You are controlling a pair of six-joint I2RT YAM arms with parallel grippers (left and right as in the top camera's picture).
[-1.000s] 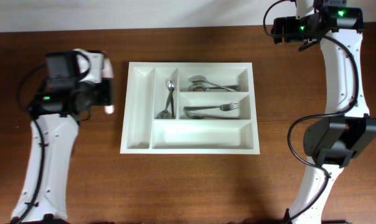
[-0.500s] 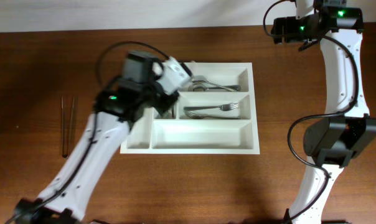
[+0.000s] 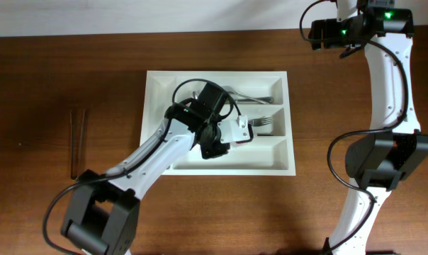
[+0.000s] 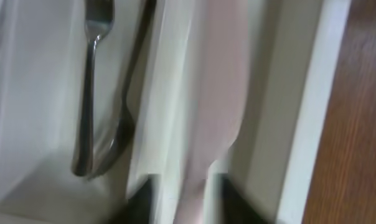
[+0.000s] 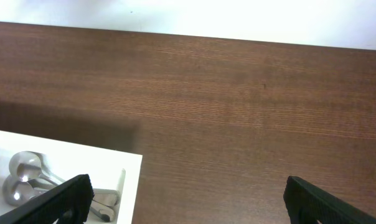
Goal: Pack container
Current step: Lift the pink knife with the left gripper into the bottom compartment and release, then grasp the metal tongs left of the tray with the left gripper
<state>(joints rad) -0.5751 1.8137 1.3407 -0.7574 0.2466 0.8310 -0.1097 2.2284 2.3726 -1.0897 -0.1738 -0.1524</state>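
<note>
The white cutlery tray (image 3: 156, 127) lies mid-table. My left gripper (image 3: 227, 144) hangs over its long front compartment, opening to let go of a pale pink flat utensil (image 4: 216, 93) that points along that compartment; the picture is blurred. In the left wrist view the tray's outer wall (image 4: 307, 124) runs beside the utensil, and forks (image 4: 88, 93) lie in the neighbouring compartment. Spoons (image 3: 253, 95) and forks (image 3: 265, 122) lie in the two right compartments. The arm hides the second narrow compartment. My right gripper (image 5: 188, 208) is open and empty, held high past the tray's far right corner (image 5: 63, 180).
Two dark thin sticks (image 3: 76, 142) lie side by side on the brown table far left of the tray. The right arm's base (image 3: 301, 254) stands right of the tray. A white wall borders the table's far edge (image 5: 188, 18).
My left arm has swung from the table's left side across the tray to its front compartment, carrying the pale pink utensil. The dark sticks became visible. The right arm has not moved.
</note>
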